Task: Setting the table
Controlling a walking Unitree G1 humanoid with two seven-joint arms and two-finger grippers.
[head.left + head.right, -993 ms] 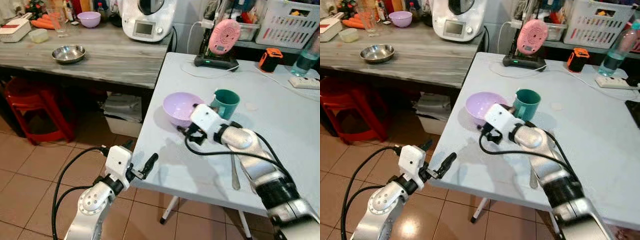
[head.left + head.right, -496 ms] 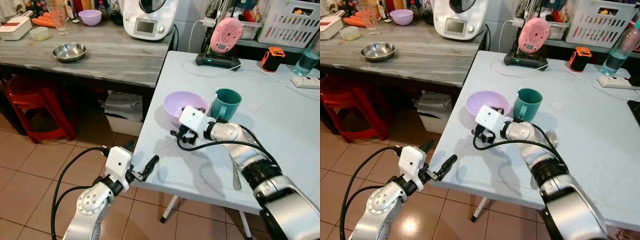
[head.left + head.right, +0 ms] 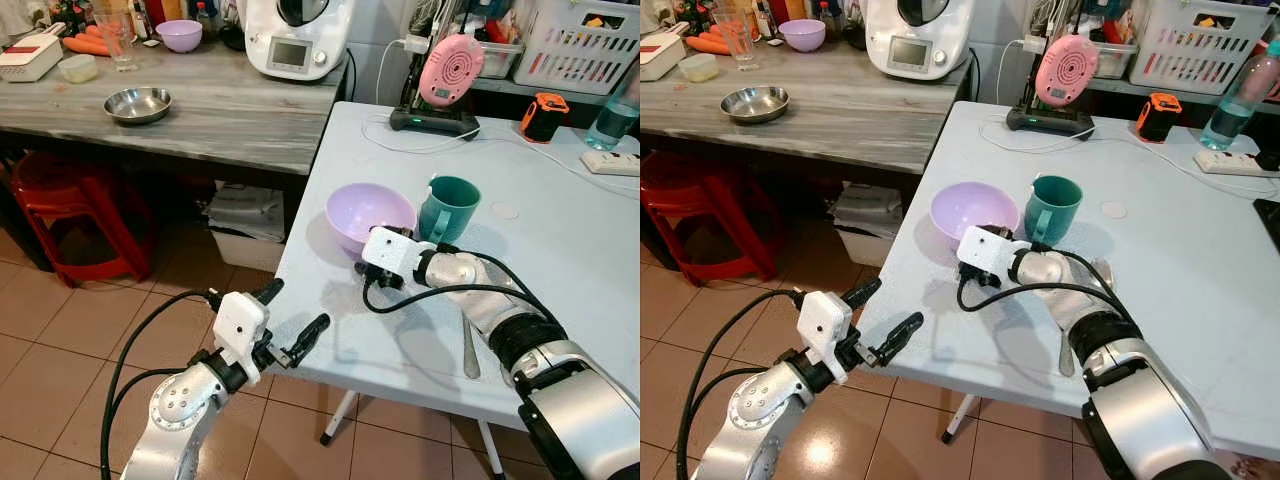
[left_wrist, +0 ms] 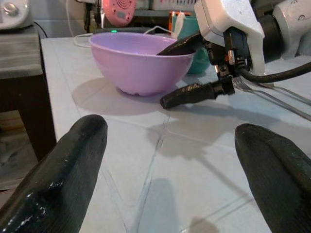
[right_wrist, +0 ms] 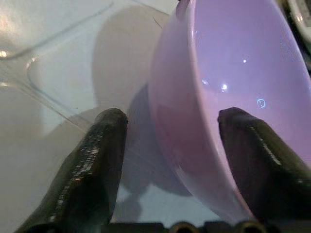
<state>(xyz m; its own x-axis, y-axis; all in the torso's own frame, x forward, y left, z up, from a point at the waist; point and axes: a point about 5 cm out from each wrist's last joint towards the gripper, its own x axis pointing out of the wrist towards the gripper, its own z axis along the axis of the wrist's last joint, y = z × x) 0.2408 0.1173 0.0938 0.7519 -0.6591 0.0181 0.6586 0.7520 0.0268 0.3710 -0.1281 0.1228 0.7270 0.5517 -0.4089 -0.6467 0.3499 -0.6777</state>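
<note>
Terracotta tile floor [image 3: 60,340], grey counter [image 3: 230,110]

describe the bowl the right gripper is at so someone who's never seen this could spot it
On the pale table, near its left edge, sits the lilac bowl, right beside a teal mug. The right gripper has its jaws open astride the bowl's near rim. A smaller purple bowl stands far back on the grey counter; this one is larger and closer.

a pink round gadget [image 3: 450,68] stands on its dock, a steel dish [image 3: 137,105] sits on the wooden counter [image 3: 220,115], red stools [image 3: 65,215] beneath.
</note>
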